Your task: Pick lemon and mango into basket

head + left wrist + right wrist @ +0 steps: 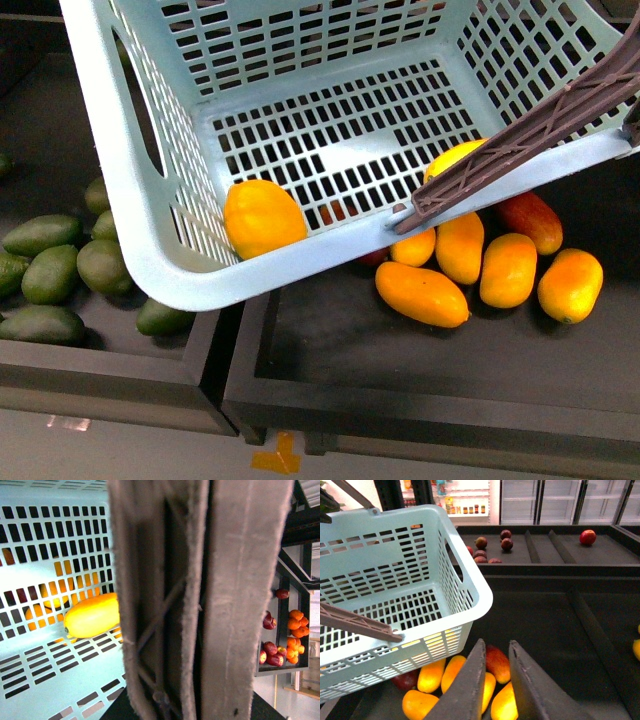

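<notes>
- Mango lying inside the basket, on the slotted floor at its near left corner, touching the near wall.
- Basket tilted, held up above dark produce bins; one grey-brown handle slanting across its right rim.
- Loose mangoes heaped in the bin beneath and just right of the basket, one of them reddish.
- Dark green oval fruits piled in the neighbouring bin on the left.
- Right hand hovering over the mango heap, fingers a narrow gap apart, gripping nothing.
- Left hand: view filled by the handle very close up; fingers closed around it.
- Lemon: inside the basket, partly under the handle.
</notes>
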